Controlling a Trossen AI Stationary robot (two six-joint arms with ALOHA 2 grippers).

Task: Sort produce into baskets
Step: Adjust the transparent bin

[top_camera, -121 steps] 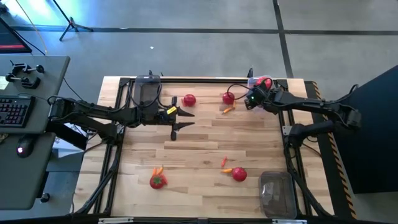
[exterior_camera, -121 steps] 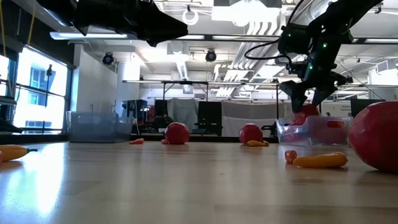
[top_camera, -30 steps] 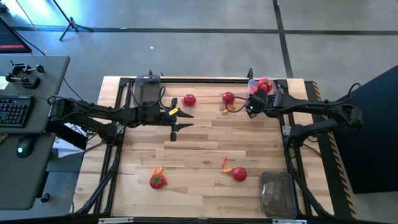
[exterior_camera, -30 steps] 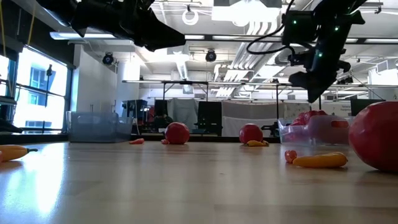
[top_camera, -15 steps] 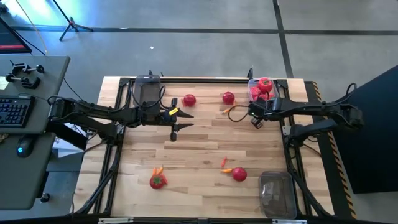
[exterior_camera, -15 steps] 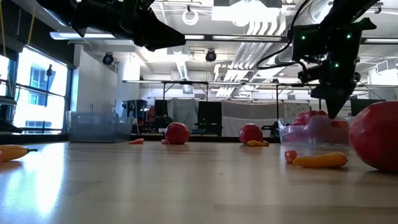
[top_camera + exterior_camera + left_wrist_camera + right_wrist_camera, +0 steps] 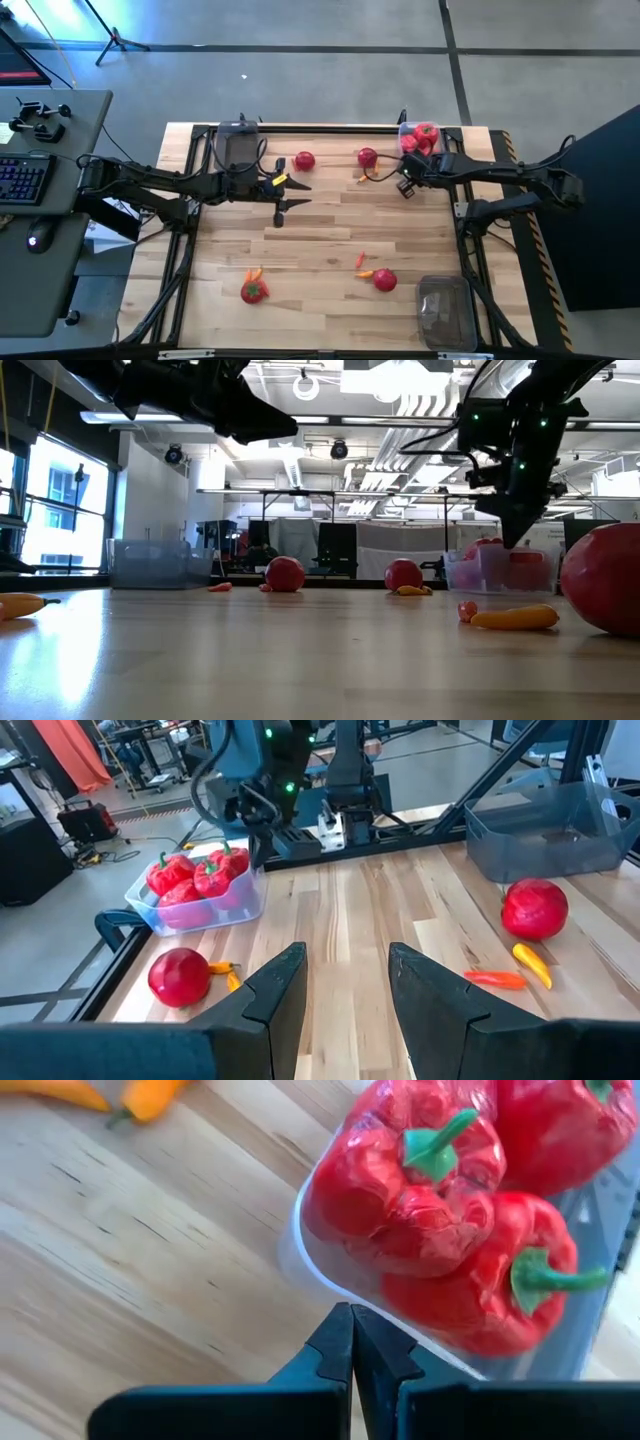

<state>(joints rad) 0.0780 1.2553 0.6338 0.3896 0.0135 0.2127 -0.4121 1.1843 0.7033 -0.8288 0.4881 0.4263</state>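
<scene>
**Right gripper closed and empty beside pepper basket; left arm parked**

Right arm reaches in from the table's right side, wrist pitched down, right gripper (image 7: pixel 406 187) hanging just above the wood near the far right corner. Left arm stretches level from the left edge, left gripper (image 7: pixel 296 184) over the far-middle of the table, well above it in the low view.

Surface: light wooden table (image 7: pixel 320 235) with a black frame, grey floor around it. Desk with a keyboard (image 7: pixel 22 178) off to the left. Low view shows an open workshop room with ceiling lights.

Right gripper fingers (image 7: pixel 352 1348) pressed together, nothing between them, tips just beside the rim of the basket of red peppers (image 7: pixel 421 138). Left gripper fingers (image 7: pixel 283 982) spread apart, holding nothing.

Empty basket (image 7: pixel 238 147) far left, another basket (image 7: pixel 446 310) near right corner. Loose pomegranates (image 7: pixel 304 160), (image 7: pixel 367 157), (image 7: pixel 385 280), (image 7: pixel 253 291); an orange chili pepper (image 7: pixel 365 273) lies just beside the near-right pomegranate.
</scene>
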